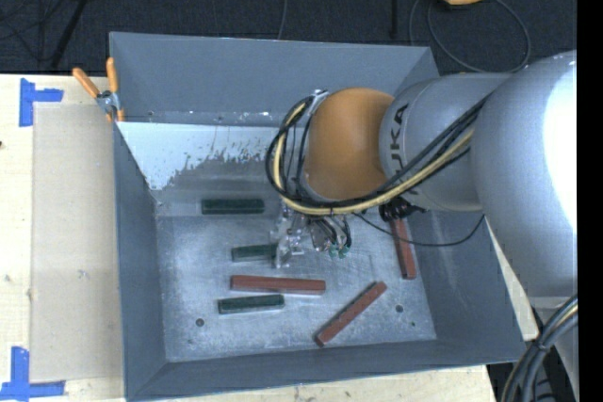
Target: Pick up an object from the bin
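My gripper (290, 243) hangs low in the middle of the bin, under the arm's orange cover. It sits at the right end of a short dark green bar (252, 252), which lies flat on the bin floor. Whether it touches that bar I cannot tell. Just below the gripper lies a long red-brown bar (278, 283). Under that one rests another dark green bar (250, 303).
A third dark green bar (232, 205) lies toward the back left of the floor. One red-brown bar (350, 313) lies slanted at the front right. Another red-brown bar (405, 251) pokes out from under the arm at the right.
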Tool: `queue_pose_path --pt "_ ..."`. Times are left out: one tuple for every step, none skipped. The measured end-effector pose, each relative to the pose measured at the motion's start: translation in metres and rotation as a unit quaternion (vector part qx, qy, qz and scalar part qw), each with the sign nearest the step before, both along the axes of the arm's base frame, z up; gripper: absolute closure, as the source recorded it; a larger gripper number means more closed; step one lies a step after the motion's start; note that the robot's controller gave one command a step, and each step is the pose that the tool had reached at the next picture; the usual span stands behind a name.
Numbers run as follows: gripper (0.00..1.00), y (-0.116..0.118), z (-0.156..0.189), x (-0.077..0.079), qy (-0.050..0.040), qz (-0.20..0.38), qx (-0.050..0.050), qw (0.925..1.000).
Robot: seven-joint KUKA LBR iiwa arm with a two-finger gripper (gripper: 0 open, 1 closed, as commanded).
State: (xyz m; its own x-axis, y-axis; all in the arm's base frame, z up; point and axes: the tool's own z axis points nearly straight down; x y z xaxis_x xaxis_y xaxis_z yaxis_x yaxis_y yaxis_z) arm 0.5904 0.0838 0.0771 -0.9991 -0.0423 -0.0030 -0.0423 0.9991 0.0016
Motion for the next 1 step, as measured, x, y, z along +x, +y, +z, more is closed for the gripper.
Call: queue_pose_path --pt "1.0 0.0179 0.1383 0.0041 0.001 0.007 -0.001 1.0"
